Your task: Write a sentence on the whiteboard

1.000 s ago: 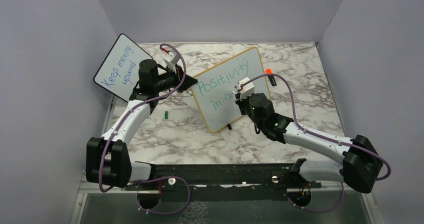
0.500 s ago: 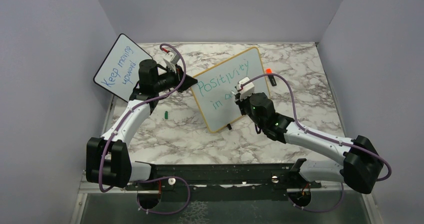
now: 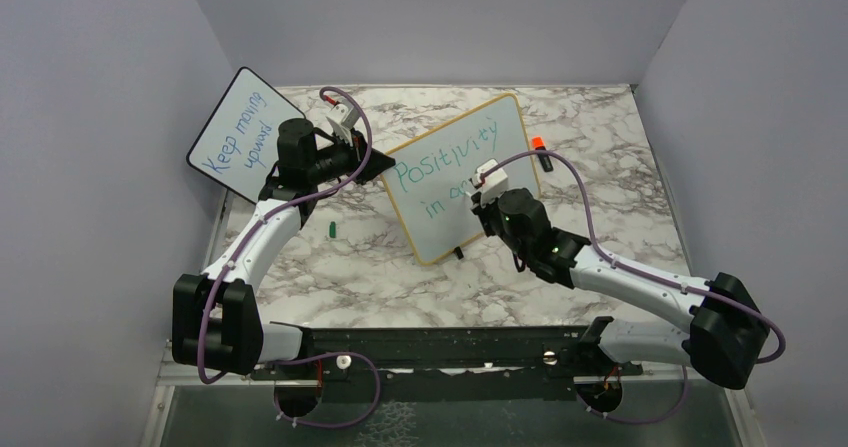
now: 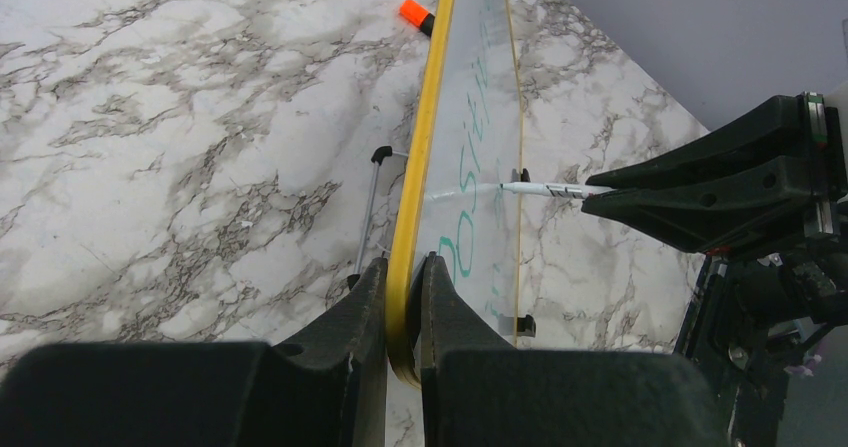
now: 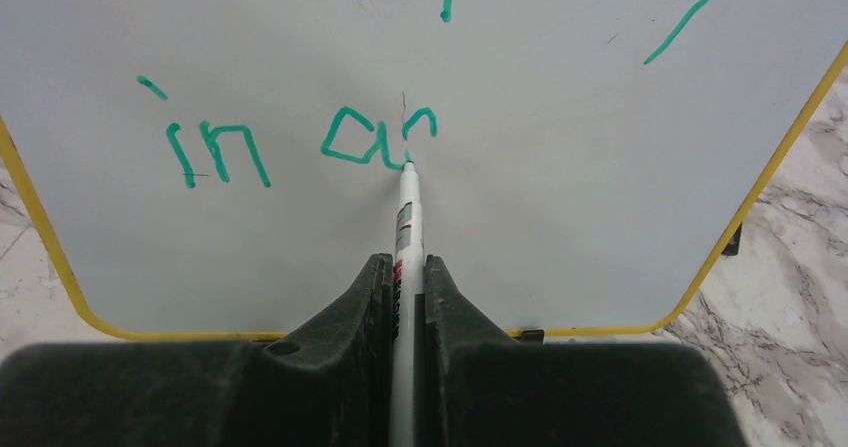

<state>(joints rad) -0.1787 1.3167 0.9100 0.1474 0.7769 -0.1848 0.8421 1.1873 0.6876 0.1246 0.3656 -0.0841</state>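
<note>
The whiteboard (image 3: 455, 182), white with a yellow frame, stands tilted at the table's middle. Green text on it reads "Positivity" (image 3: 450, 149) above "in a" with a further stroke (image 5: 380, 139). My left gripper (image 4: 404, 267) is shut on the board's yellow left edge (image 4: 425, 137); it also shows in the top view (image 3: 378, 164). My right gripper (image 5: 405, 267) is shut on a white marker (image 5: 406, 217), whose tip touches the board at the bottom of the last green stroke. The marker also shows in the left wrist view (image 4: 540, 189).
A smaller black-framed board (image 3: 235, 132) with blue "Keep moving upward" leans at the back left. A green cap (image 3: 331, 230) lies on the marble left of the whiteboard. An orange-tipped marker (image 3: 541, 151) lies behind the whiteboard's right edge.
My right gripper has shifted slightly down with the marker. The left arm and the board have not moved.
</note>
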